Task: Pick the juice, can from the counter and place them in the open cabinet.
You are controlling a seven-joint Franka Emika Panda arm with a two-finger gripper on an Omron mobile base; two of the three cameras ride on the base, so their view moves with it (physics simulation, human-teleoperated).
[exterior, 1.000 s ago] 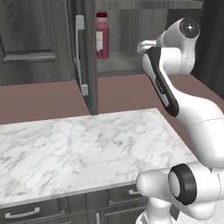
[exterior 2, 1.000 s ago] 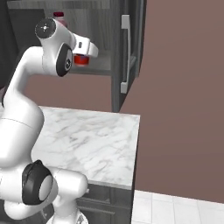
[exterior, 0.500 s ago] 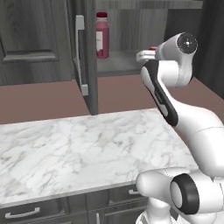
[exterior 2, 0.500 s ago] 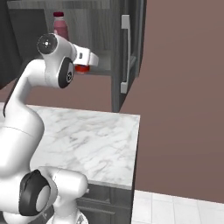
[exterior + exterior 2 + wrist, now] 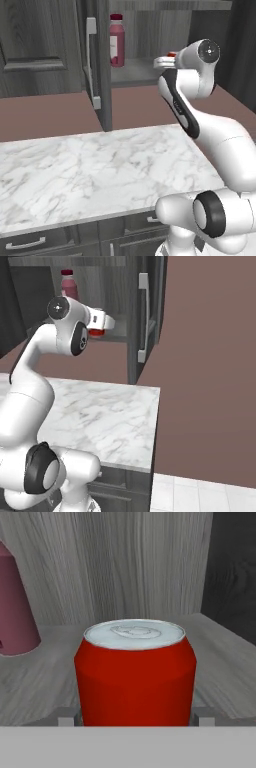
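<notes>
**Observer:** Where's the can right now?

**Me:** I've got the can (image 5: 135,672) clamped between the fingers of the gripper (image 5: 135,718), upright, silvery top showing. From the hand camera it sits low over the shelf (image 5: 220,662) of the open cabinet (image 5: 145,30); I can't tell whether its base is touching the wood yet. From the right base camera a bit of red (image 5: 96,332) peeks out under the wrist, at the shelf's front edge.

**Observer:** And the juice?

**Me:** The juice (image 5: 117,40) is standing on that same shelf, to the left and deeper in. That's why I'm bringing the can in on the right: it leaves a clear gap, so the two aren't near touching.

**Observer:** Why keep the gripper horizontal?

**Me:** The shelf is reached from the front, so a side grip lets the can slide in level. The counter (image 5: 90,170) carries neither item, so I judge this is the last placement.
</notes>
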